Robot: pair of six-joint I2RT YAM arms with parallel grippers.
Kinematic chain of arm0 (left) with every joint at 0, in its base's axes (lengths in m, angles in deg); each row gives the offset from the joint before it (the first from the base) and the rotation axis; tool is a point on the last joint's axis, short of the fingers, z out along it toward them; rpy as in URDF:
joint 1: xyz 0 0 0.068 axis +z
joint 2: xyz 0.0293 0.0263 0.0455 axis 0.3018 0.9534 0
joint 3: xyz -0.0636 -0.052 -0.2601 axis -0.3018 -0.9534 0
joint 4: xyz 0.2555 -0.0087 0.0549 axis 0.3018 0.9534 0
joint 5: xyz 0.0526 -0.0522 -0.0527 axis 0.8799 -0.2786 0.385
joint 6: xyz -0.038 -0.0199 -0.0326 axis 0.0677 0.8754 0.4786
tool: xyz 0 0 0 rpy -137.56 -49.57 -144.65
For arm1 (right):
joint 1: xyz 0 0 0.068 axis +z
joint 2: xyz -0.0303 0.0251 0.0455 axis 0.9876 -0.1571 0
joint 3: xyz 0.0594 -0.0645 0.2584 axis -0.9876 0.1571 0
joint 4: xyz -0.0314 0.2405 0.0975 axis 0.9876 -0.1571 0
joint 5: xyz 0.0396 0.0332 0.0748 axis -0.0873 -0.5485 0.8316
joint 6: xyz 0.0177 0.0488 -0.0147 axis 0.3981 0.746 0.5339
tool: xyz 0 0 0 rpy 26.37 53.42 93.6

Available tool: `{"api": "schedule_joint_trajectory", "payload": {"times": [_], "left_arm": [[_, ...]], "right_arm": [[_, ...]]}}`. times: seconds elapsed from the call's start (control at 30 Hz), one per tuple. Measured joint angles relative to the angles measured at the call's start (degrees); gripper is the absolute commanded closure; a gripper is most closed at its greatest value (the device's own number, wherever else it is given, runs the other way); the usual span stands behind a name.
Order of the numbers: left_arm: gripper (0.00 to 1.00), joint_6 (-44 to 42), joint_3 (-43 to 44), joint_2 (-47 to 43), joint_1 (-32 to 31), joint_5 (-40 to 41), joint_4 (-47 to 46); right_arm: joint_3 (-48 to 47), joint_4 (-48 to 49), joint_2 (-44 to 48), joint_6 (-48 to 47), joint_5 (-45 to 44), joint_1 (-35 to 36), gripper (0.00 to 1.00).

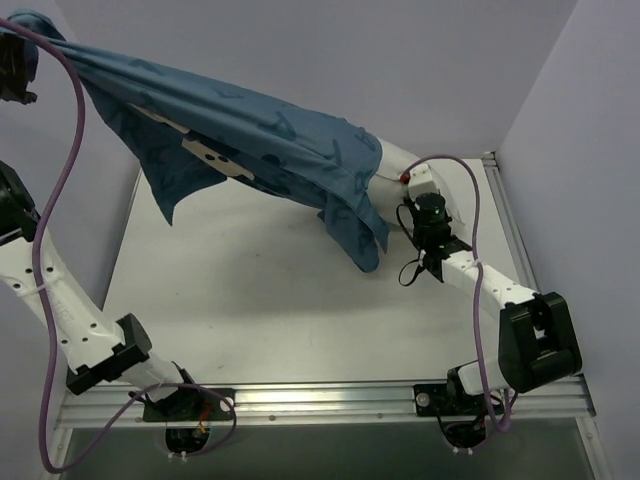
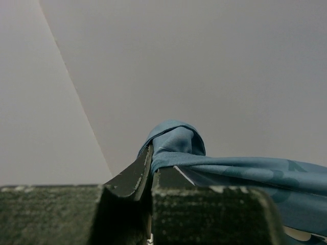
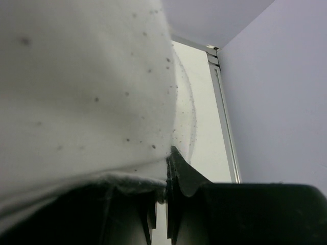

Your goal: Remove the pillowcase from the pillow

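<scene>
The blue printed pillowcase hangs stretched in the air from the top left down to the middle right, with a loose fold drooping at its right end. My left gripper is raised high at the top left and shut on a bunched corner of the pillowcase; its jaws pinch the fabric. The white pillow shows only as a small end poking out of the pillowcase's right side. My right gripper is shut on the pillow's edge, its tips closed on the white fabric.
The white table lies below the hanging fabric. A metal rail runs along the near edge and another along the right side. Walls close in on the left, back and right. Purple cables trail along both arms.
</scene>
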Motion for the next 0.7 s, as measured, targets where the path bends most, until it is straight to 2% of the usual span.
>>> {"api": "schedule_joint_trajectory", "payload": {"times": [0.13, 0.2, 0.23, 0.3, 0.37, 0.47, 0.57, 0.7], "left_arm": [[0.98, 0.85, 16.17, 8.74, 1.46, 0.09, 3.8], [0.98, 1.84, 16.9, 9.88, 2.49, -1.27, 4.22], [0.98, 2.21, 13.0, 8.33, 2.58, -1.79, 3.58], [0.98, 1.97, -1.46, 2.1, 1.44, -2.47, -0.11], [0.98, -0.48, -18.23, -5.99, -2.25, -1.27, -2.47], [0.98, -7.1, -37.48, -15.78, -11.43, -0.17, -2.78], [0.98, -13.4, -51.39, -23.47, -17.22, -0.96, 2.21], [0.98, -22.53, -65.07, -29.7, -17.38, 2.25, 8.13]], "right_arm": [[-1.46, 0.17, -0.35, 1.73, 3.48, -2.01, 1.0], [-2.01, 0.24, -0.57, 2.36, 4.79, -2.64, 1.0], [-2.01, 0.02, -0.57, 2.6, 5.22, -2.75, 1.0], [-1.7, -1.05, -0.48, 2.71, 5.6, -2.97, 1.0], [-0.46, -2.56, 0.13, 2.69, 5.2, -2.91, 1.0], [2.4, -6.8, 2.14, 2.93, 1.92, -1.11, 1.0], [4.37, -12.85, 4.79, 4.26, -0.46, 2.29, 1.0], [4.52, -18.69, 8.26, 5.95, -0.39, 6.62, 1.0]]}}
